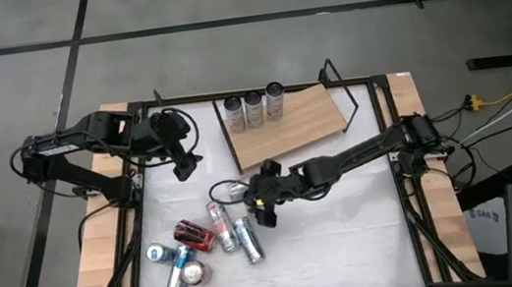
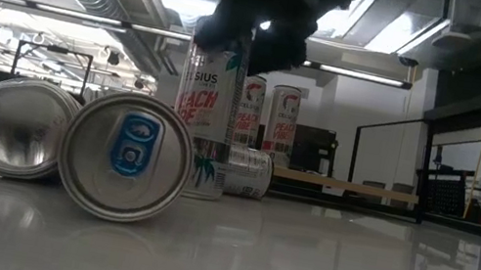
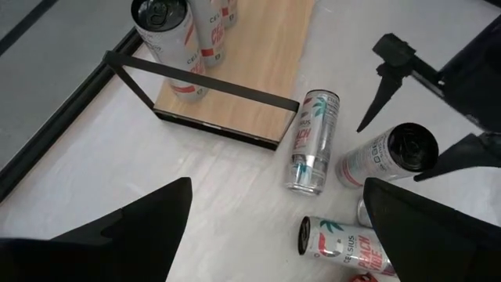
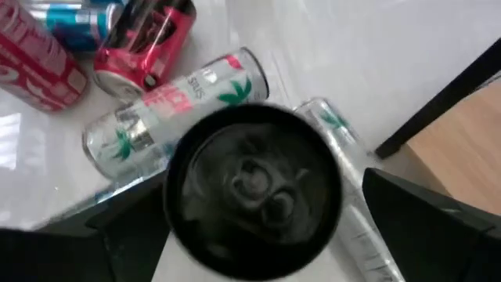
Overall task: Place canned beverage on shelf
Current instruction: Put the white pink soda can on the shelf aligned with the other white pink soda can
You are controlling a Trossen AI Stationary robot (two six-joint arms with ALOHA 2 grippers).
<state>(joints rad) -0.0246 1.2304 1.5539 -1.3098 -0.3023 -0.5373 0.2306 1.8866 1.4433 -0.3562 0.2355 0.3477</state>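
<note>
On the white worktop (image 1: 346,221) I have the right claw (image 1: 265,198) spread directly above an upright can (image 4: 252,184), axis vertical, shelf (image 1: 288,124) just beyond; left claw (image 1: 182,160) spread, farther off.

A: What sits on the flat light-brown wooden shelf board (image 1: 288,124)?

B: 3 upright silver cans (image 1: 253,108) in a row along its far edge.

A: And the arms?

B: The right gripper (image 1: 261,199), fingers spread, is over the white tabletop (image 1: 347,231) beside a pile of lying cans (image 1: 202,248). The left gripper (image 1: 184,160), also spread, hangs near the board's left end.
</note>
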